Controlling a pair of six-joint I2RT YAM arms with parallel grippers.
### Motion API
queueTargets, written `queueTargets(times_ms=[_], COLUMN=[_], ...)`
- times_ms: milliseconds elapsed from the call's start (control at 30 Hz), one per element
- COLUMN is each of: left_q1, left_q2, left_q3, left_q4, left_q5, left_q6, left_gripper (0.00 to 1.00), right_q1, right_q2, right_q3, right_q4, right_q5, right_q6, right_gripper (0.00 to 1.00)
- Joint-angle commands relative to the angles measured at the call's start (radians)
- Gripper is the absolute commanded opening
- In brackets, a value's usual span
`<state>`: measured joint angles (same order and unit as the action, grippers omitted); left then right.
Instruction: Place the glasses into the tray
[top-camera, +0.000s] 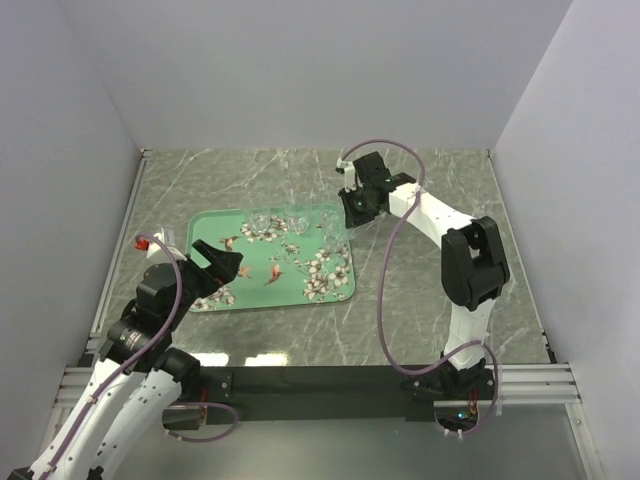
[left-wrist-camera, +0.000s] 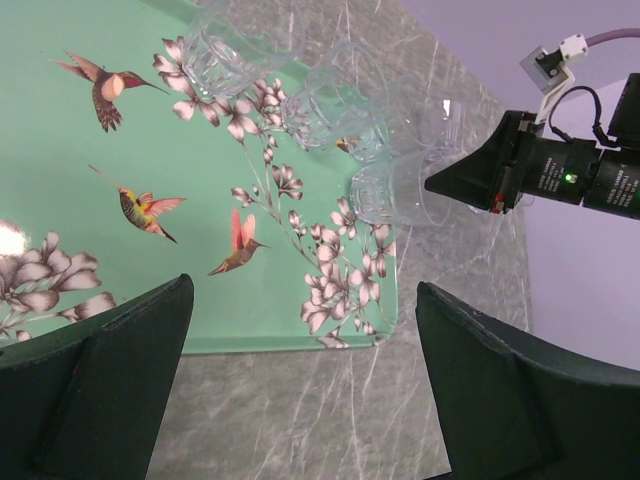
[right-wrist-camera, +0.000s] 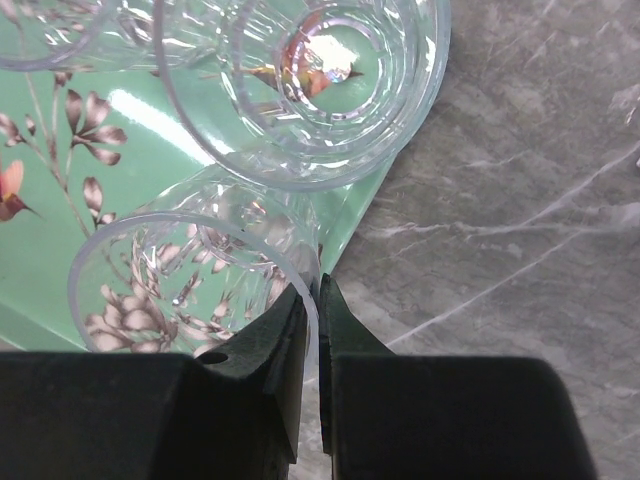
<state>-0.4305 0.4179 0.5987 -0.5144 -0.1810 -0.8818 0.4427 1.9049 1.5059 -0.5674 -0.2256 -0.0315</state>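
Entry, my right claw (right-wrist-camera: 312, 300): pinching rim of one glass (right-wrist-camera: 190, 290) over tray (top-camera: 270, 305) far right corner.
My left claw (top-camera: 225, 265): spread wide, hovering over tray near left.
Other glasses (top-camera: 275, 222): standing along tray far edge.
Handling, as I am judging it: lowering straight, seating base inside rim, avoiding neighbours.
Table (top-camera: 430, 190): grey marble, lying under tray.
Walls (top-camera: 300, 80): pale, enclosing.

The grey, white-veined table (top-camera: 280, 170) carries one mint-green tray (top-camera: 255, 290) printed with blossoms and birds. The tray lies flat, left of centre, with its long sides running left to right.
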Motion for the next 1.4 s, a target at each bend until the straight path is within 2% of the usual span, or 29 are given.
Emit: queueTargets(times_ms=[0,233,633,800,867,1000,1200,1367], left_q1=[0.003,0.003,0.003,0.003,0.004,0.003,0.003,0.003], left_q2=[0.004,0.005,-0.001,-0.005,-0.013,-0.028,-0.030,-0.027], left_q3=[0.013,0.015,0.013,0.019,0.016,0.007,0.003,-0.002], left_q4=[0.007,0.008,0.013,0.008,0.007,0.013,0.019,0.028], left_q5=[-0.006,-0.003,0.002,0.000,-0.002,0.000,0.005,0.011], left_q6=[-0.008,-0.008,-0.008,-0.005,-0.006,-0.014,-0.011,-0.013], left_gripper=[0.99,0.99,0.99,0.99,0.99,0.99,0.99,0.99], right_q1=[0.008,0.010,0.010,0.010,0.005,-0.001,-0.041,-0.090], right_q2=[0.005,0.029,-0.003,-0.059,-0.089,-0.187,-0.271,-0.299], right_q3=[0.048,0.056,0.054,0.047,0.036,-0.015,-0.052,-0.065], right_q4=[0.052,0.046,0.027,-0.002,-0.009,-0.025,-0.084,-0.098], right_q5=[0.015,0.003,-0.035,-0.058,-0.076,-0.107,-0.201,-0.207], right_q6=[0.030,0.030,0.028,-0.001,-0.037,-0.112,-0.205,-0.229], right_gripper=[0.06,0.11,0.31,0.40,0.46,0.51,0.51,0.51])
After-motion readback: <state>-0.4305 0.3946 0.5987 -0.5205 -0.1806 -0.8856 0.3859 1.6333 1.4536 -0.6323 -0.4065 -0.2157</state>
